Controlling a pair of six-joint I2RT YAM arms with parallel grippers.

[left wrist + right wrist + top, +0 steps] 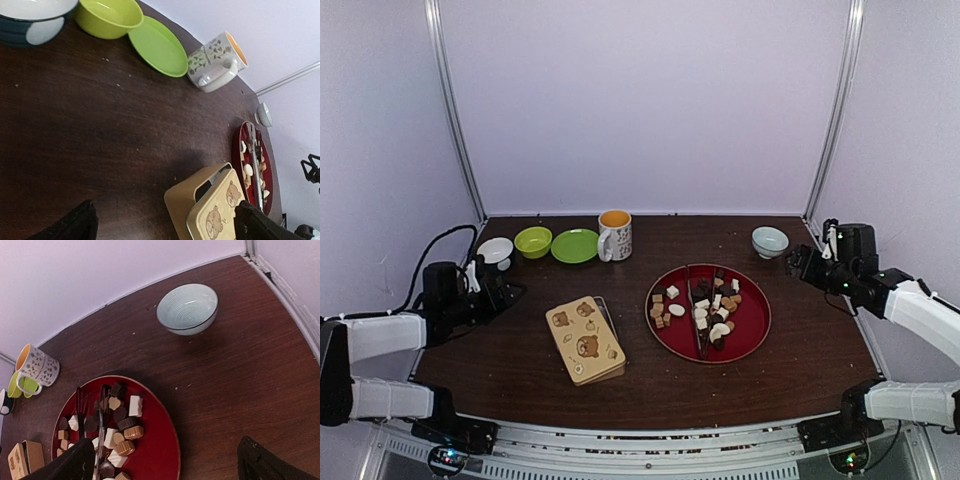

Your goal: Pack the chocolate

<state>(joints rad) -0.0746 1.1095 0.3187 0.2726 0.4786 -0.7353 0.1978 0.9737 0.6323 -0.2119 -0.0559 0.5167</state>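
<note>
Several dark brown, tan and white chocolate pieces (712,304) lie on a round red plate (756,325), with thin dark tongs (695,310) across them. The pieces also show in the right wrist view (125,427) and at the edge of the left wrist view (248,170). A tan tin with bear pictures (585,340) lies left of the plate, its lid shifted off the base (220,210). My left gripper (505,293) is open and empty at the far left. My right gripper (798,262) is open and empty at the far right, above bare table.
At the back stand a white and dark bowl (495,250), a yellow-green bowl (533,241), a green plate (575,246) and a patterned mug (615,235). A pale blue bowl (769,241) sits at the back right, near my right gripper.
</note>
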